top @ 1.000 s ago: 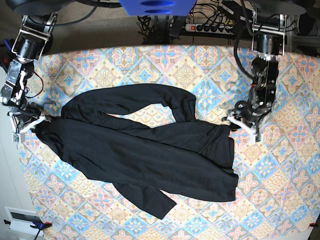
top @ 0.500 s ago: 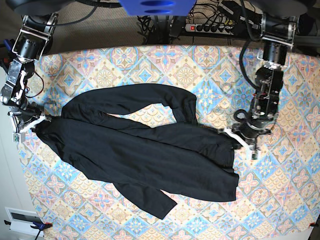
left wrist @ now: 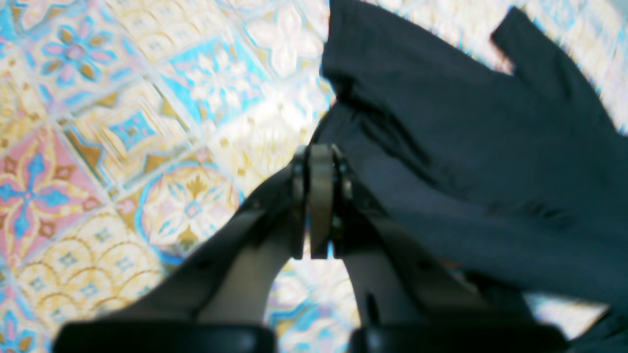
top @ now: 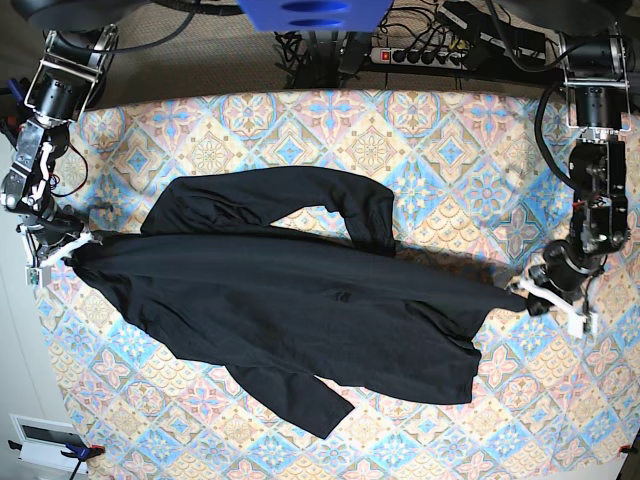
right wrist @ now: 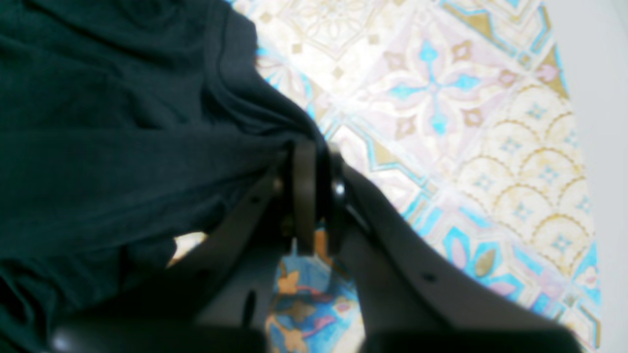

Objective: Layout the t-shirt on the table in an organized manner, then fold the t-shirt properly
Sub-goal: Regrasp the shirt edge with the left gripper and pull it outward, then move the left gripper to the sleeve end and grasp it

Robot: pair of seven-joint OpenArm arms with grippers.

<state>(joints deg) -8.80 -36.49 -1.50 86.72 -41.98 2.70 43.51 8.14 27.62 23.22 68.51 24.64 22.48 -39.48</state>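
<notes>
The black t-shirt (top: 300, 300) lies across the patterned table (top: 420, 150), pulled taut between my two grippers. One long sleeve arcs over the top and another sticks out at the bottom. My left gripper (top: 527, 293) is shut on the shirt's right corner, drawn out to a point. In the left wrist view the pads (left wrist: 321, 196) are pressed together, with the t-shirt (left wrist: 490, 147) running from them to the right. My right gripper (top: 80, 243) is shut on the left corner. In the right wrist view the t-shirt (right wrist: 98, 122) bunches into the closed right gripper (right wrist: 311, 147).
A power strip (top: 425, 55) and cables lie behind the table's back edge. A white box (top: 45, 435) sits beyond the front left corner. Bare patterned cloth shows right of the left gripper and along the table's front.
My left gripper shut on the shirt's right edge and carried it to the right, stretching the body out flat. The right arm stayed where it was, still gripping.
</notes>
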